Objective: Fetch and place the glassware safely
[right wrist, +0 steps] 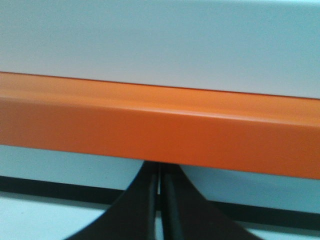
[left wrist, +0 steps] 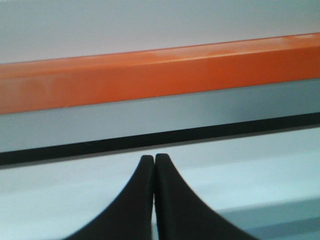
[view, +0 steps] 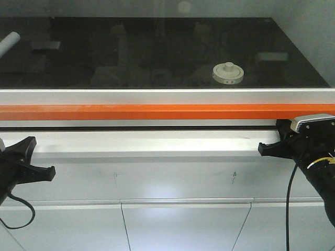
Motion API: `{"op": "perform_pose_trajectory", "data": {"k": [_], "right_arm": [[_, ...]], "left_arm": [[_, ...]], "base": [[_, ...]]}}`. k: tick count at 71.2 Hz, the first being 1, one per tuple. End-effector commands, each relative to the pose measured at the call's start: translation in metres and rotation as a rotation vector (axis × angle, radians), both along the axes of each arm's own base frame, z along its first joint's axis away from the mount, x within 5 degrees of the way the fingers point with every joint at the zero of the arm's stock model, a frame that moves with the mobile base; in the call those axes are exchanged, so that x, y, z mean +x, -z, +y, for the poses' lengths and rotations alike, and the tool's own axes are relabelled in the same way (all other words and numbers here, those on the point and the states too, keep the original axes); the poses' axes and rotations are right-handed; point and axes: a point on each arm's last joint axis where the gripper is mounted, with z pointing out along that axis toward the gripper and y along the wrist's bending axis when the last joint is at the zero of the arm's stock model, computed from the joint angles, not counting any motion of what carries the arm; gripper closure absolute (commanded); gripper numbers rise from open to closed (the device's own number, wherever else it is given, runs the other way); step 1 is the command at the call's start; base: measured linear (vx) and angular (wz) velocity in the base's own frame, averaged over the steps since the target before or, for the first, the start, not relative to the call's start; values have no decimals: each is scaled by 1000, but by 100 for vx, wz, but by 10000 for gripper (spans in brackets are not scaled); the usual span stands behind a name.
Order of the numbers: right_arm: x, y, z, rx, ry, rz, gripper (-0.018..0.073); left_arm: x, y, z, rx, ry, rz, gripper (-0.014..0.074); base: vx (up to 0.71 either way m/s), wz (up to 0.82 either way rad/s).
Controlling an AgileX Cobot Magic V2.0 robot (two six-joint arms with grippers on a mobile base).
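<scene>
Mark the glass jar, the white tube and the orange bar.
glass jar (view: 229, 73): front view, on its cream lid.
white tube (view: 9, 44): front view, mid-body.
orange bar (view: 157, 111): front view, front face.

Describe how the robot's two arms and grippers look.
Both are matte black. The left gripper and right gripper have curved fingers tapering to narrow tips. The right arm carries a silver-grey camera housing, thin yellow wires and a hanging black cable; a second black cable loops below the left arm. No markings show.
</scene>
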Motion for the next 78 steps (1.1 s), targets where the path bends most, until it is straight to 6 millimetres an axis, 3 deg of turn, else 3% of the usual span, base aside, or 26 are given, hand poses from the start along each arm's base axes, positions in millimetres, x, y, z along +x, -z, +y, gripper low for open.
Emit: {"op": "perform_pose_trajectory", "data": {"k": [1, 41, 78], "right_arm": [[6, -26, -2, 21, 4, -173, 560], [6, -26, -2, 25, 5, -171, 560], [5, -31, -1, 34, 2, -207, 560]], "left_arm": [[8, -12, 2, -27, -32, -148, 603], [54, -19, 1, -33, -44, -207, 603], [54, -28, 1, -39, -41, -301, 603]], "base": [[0, 0], [0, 0], [0, 0]]}}
